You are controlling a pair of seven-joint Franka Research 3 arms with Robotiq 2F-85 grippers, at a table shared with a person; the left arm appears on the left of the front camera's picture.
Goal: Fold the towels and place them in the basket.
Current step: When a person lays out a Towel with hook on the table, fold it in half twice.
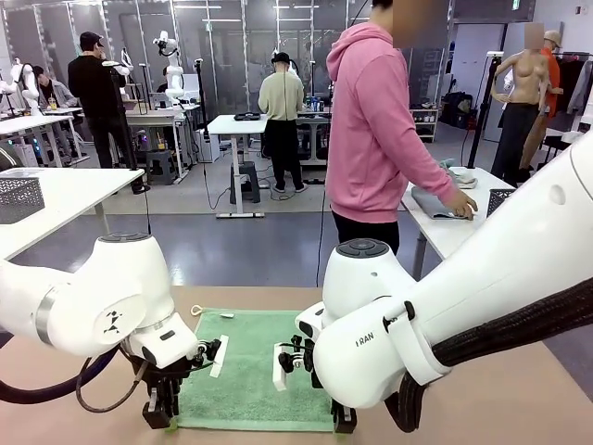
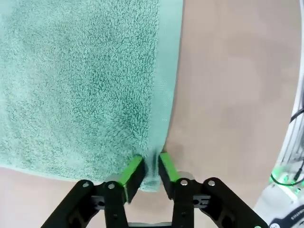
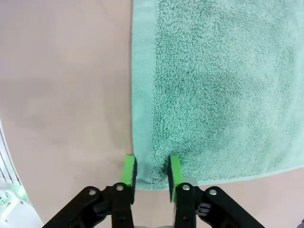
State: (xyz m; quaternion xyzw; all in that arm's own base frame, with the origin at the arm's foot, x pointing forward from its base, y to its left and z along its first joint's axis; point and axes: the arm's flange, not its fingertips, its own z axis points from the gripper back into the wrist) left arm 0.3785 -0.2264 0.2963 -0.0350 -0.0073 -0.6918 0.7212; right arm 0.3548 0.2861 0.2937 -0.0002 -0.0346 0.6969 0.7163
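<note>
While the mint-green rectangular terry-cloth towel (image 1: 250, 362) lies spread flat on the tan table (image 1: 500, 399), at the bottom centre of the front view, I hold one of its near corners in each hand. My left gripper (image 2: 151, 167) is pinched on the smooth woven hem at the bottom centre of its wrist view, with the green pads (image 2: 133, 172) almost meeting through the cloth. My right gripper (image 3: 151, 168) is clamped on the other near corner, with hem and a little pile bunched between its jaws.

I judge this cloth light, soft and quite limp, so it will sag in the middle once lifted. The looped pile should not slip, though a thin pinch could pull free. The flat hem right at the corners seems the best hold, with both corners carried level and slightly apart so the fold lands square.
</note>
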